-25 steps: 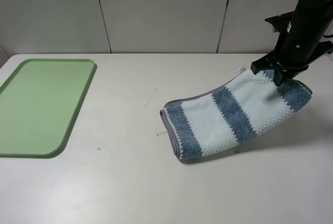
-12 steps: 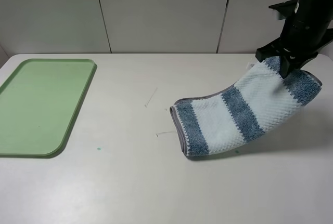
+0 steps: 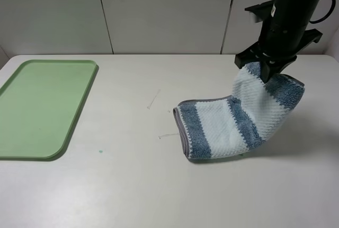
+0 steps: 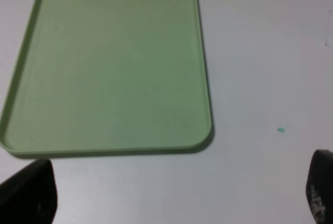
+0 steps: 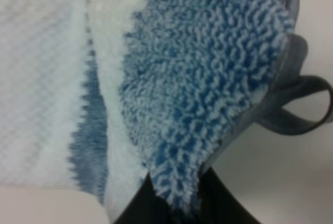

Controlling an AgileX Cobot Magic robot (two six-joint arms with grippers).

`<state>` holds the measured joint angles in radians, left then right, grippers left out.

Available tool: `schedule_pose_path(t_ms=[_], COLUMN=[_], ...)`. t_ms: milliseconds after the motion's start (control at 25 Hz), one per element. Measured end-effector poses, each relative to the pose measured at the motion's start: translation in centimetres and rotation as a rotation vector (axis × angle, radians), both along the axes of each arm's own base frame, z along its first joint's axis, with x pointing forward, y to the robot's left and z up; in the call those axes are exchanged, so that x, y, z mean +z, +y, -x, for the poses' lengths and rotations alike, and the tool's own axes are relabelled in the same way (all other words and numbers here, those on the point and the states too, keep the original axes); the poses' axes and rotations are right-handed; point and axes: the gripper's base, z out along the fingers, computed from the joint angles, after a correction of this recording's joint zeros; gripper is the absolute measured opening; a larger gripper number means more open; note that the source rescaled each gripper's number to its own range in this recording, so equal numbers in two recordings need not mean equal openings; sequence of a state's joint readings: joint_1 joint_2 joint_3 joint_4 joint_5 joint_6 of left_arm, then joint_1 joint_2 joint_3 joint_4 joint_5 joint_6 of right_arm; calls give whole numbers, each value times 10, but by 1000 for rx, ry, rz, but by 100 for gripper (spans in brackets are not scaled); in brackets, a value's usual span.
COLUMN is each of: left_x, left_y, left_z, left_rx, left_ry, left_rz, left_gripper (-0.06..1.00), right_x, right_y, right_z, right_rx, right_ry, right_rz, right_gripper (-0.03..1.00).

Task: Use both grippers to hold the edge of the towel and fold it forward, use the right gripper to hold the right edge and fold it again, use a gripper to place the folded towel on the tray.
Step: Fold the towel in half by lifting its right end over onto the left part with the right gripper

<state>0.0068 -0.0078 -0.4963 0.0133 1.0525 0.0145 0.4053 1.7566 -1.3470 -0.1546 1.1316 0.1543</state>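
The striped towel lies folded on the table right of centre, its left end flat and its right end lifted. My right gripper is shut on that raised right edge, holding it above the table so the cloth arcs upward. In the right wrist view the fluffy blue towel fills the frame, pinched between the dark fingers. The light-green tray sits bare at the far left. In the left wrist view my left gripper hangs open above the near edge of the tray, nothing between its fingertips.
A grey hanging loop sticks out from the towel's hem. A small green speck marks the table near the tray. White wall panels stand behind the table's far edge.
My right gripper has carried the towel's right edge leftward, bending that end up and over the rest. The towel's left end slid slightly right at first. The tray has not moved.
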Motion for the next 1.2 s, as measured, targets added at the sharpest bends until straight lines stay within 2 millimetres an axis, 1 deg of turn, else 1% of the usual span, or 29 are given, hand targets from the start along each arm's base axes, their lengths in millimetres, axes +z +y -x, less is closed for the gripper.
schedule_pose_path(t_ms=[240, 480, 720, 880, 920, 960, 1000, 1040, 1080, 1120, 1160, 1200], left_x=[0, 0, 0, 0, 0, 0, 0, 0, 0, 0, 0, 0], left_y=[0, 0, 0, 0, 0, 0, 0, 0, 0, 0, 0, 0], left_z=[0, 0, 0, 0, 0, 0, 0, 0, 0, 0, 0, 0], left_rx=[0, 0, 0, 0, 0, 0, 0, 0, 0, 0, 0, 0], left_ry=[0, 1, 0, 0, 0, 0, 0, 0, 0, 0, 0, 0], left_rz=[0, 0, 0, 0, 0, 0, 0, 0, 0, 0, 0, 0], left_gripper=[95, 95, 95, 95, 95, 95, 95, 95, 95, 95, 95, 95], right_x=[-2, -18, -30, -34, -34, -35, -35, -35, -35, -35, -35, -35], right_y=[33, 64, 87, 98, 99, 100, 101, 101, 101, 102, 102, 102], right_z=[13, 27, 36, 40, 41, 42, 42, 43, 43, 43, 43, 43], right_rx=[48, 93, 110, 103, 90, 69, 43, 29, 29, 36, 44, 48], right_ry=[-10, -4, -1, -11, -8, -5, -1, 1, 0, 0, 0, 0], right_rz=[-14, -42, -63, -79, -86, -92, -101, -106, -104, -100, -99, -99], right_gripper=[6, 6, 6, 6, 9, 17, 39, 64, 77, 86, 92, 95])
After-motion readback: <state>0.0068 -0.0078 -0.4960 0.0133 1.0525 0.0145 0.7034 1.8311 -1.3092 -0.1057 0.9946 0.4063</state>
